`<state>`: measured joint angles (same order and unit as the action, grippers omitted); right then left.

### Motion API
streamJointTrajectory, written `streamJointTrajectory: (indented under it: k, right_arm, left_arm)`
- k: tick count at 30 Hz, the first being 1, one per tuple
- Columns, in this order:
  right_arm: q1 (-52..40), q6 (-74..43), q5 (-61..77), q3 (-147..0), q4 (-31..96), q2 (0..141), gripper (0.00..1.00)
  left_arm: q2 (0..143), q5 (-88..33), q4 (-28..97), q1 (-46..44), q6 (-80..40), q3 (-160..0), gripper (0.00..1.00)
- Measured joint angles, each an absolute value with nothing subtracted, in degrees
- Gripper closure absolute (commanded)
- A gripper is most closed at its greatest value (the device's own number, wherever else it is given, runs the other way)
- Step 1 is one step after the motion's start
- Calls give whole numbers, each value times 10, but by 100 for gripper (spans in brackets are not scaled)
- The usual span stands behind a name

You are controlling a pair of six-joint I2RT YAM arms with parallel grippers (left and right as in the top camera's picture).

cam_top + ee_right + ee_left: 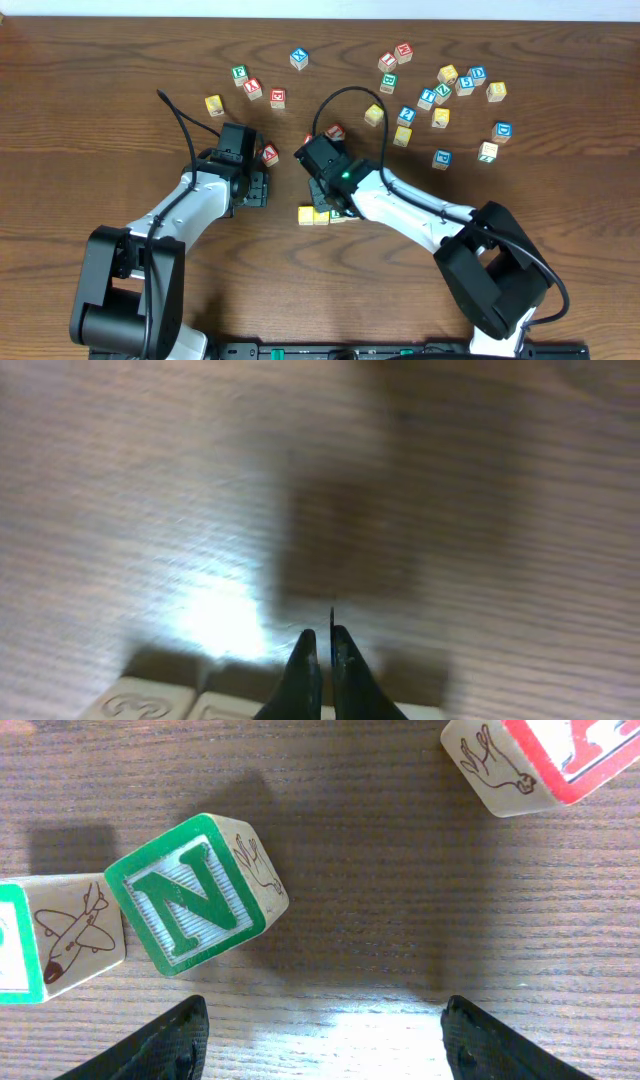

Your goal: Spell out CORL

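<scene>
Right gripper [322, 645] hangs with its fingers pressed together, holding nothing, just above two yellow-faced cubes [306, 215] that sit side by side, touching, near the middle of the table [100, 60]. To the left, the left gripper [322, 1025] is spread wide and empty, near a green N cube [195, 892].

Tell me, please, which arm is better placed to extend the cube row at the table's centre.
Right, probably: the right tool, shut, hangs at the cube row, while the left tool, open, sits apart by a green N cube.
</scene>
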<state>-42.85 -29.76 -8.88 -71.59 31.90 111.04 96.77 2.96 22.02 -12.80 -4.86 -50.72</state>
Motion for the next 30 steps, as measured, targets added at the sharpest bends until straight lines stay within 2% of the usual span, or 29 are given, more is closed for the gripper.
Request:
streamJointTrajectory:
  k: [30]
  right_arm:
    - [-425, -306, -92, -716, 347, 1110, 99]
  left_arm:
    - [968, 30, 220, -128, -49, -507, 27]
